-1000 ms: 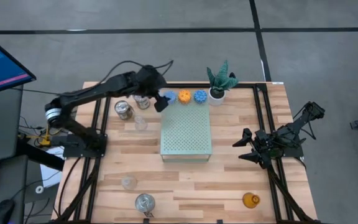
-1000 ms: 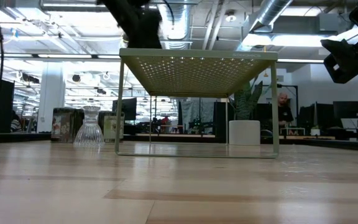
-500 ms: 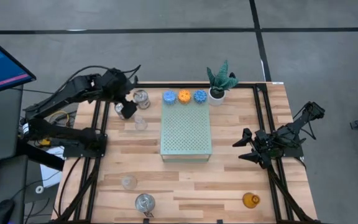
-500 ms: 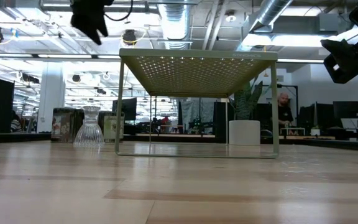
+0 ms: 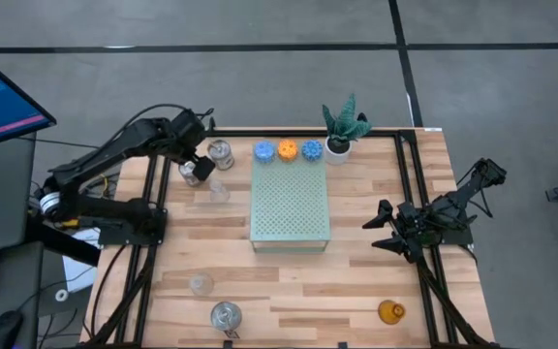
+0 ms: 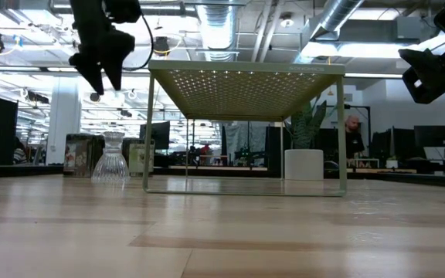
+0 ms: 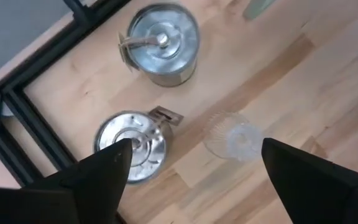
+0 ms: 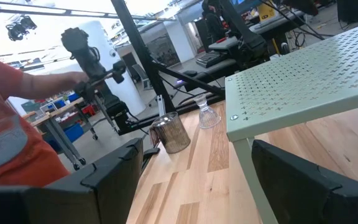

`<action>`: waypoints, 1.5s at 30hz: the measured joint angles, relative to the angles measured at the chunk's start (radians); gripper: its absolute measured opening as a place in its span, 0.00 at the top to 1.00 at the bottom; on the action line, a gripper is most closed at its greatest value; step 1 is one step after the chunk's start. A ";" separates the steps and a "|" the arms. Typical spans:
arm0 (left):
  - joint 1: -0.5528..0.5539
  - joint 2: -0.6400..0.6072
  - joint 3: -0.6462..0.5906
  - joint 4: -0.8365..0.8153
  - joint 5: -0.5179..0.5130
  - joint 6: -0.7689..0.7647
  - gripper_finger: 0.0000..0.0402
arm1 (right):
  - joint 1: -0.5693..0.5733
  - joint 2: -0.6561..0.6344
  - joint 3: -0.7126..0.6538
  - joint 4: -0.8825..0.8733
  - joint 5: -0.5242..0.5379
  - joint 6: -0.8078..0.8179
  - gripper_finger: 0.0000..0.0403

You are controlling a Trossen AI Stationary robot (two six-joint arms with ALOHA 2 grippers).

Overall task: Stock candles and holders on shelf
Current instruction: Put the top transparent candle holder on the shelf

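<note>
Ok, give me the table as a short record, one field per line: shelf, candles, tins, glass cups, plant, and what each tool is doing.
shelf: mint-green perforated shelf mid-table, three candles on top
candles: blue candle, orange candle, second blue candle, in a row on top of the shelf at its back edge
tins: two silver tins at far left, third tin at the near edge
glass cups: clear cup, clear cup, amber cup
plant: potted plant by the candles
left tool: left tool open, above the far-left tins
right tool: right tool open, idle at right, holding nothing
</note>
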 joint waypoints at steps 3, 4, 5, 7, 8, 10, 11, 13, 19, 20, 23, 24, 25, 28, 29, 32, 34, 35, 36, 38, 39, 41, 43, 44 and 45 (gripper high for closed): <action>0.018 0.000 -0.008 0.009 -0.027 0.018 0.09 | 0.000 0.000 0.000 0.000 0.000 0.000 0.28; 0.026 0.000 -0.008 0.011 -0.029 0.020 0.09 | 0.000 0.000 0.000 0.000 0.000 0.000 0.28; 0.034 0.000 -0.008 0.015 -0.028 0.024 0.09 | 0.000 0.000 0.000 0.000 0.000 0.000 0.28; 0.044 0.000 -0.008 0.026 -0.015 0.026 0.09 | 0.000 0.000 0.000 0.000 0.000 0.000 0.28; 0.047 0.000 -0.008 0.037 0.012 0.027 0.09 | 0.000 0.000 0.000 0.000 0.000 0.000 0.28; 0.041 0.000 -0.008 0.060 0.095 0.027 0.09 | 0.000 0.000 0.000 0.000 0.000 0.000 0.28; 0.029 0.000 -0.008 0.063 0.135 0.032 0.09 | 0.000 0.000 0.000 0.000 0.000 0.000 0.28; -0.010 0.005 -0.008 0.063 0.170 0.058 0.09 | 0.000 0.000 0.000 0.000 0.000 0.000 0.28; -0.125 0.009 -0.070 0.131 0.177 0.121 0.09 | 0.000 0.000 0.000 0.000 0.000 0.000 0.28; -0.140 0.009 -0.089 0.131 0.169 0.127 0.09 | 0.000 0.000 0.000 0.000 0.000 0.000 0.28; -0.164 0.010 -0.158 0.180 0.164 0.130 0.09 | 0.000 0.000 0.000 0.000 0.000 0.000 0.28; -0.168 0.010 -0.181 0.200 0.157 0.130 0.09 | 0.000 0.000 0.000 0.000 0.000 0.000 0.28; -0.170 0.010 -0.202 0.225 0.141 0.131 0.09 | 0.000 0.000 0.000 0.000 0.000 0.000 0.28; -0.169 0.010 -0.256 0.301 0.118 0.137 0.09 | 0.000 0.000 0.000 0.000 0.000 0.000 0.28; -0.169 0.010 -0.272 0.322 0.112 0.145 0.09 | 0.000 0.000 0.000 0.000 0.000 0.000 0.28; -0.171 0.010 -0.305 0.352 0.076 0.169 0.09 | 0.000 0.000 0.000 0.000 0.000 0.000 0.28; -0.170 0.010 -0.323 0.372 0.063 0.183 0.09 | 0.000 0.000 0.000 0.000 0.000 0.000 0.28; -0.170 0.010 -0.335 0.387 0.061 0.184 0.09 | 0.000 0.000 0.000 0.000 0.000 0.000 0.28; -0.170 0.010 -0.346 0.401 0.061 0.183 0.09 | 0.000 0.000 0.000 0.000 0.000 0.000 0.28; -0.170 0.010 -0.370 0.430 0.061 0.183 0.09 | 0.000 0.000 0.000 0.000 0.000 0.000 0.28; -0.170 0.010 -0.380 0.444 0.060 0.182 0.09 | 0.000 0.000 0.000 0.000 0.000 0.000 0.28; -0.170 0.010 -0.400 0.470 0.046 0.180 0.09 | 0.000 0.000 0.000 0.000 0.000 0.000 0.28; -0.170 0.010 -0.417 0.471 0.036 0.180 0.10 | 0.000 0.000 0.000 0.000 0.000 0.000 0.28; -0.170 0.010 -0.424 0.471 0.035 0.180 0.12 | 0.000 0.000 0.000 0.000 0.000 0.000 0.28; -0.169 0.010 -0.431 0.472 0.035 0.180 0.14 | 0.000 0.000 0.000 0.000 0.000 0.000 0.28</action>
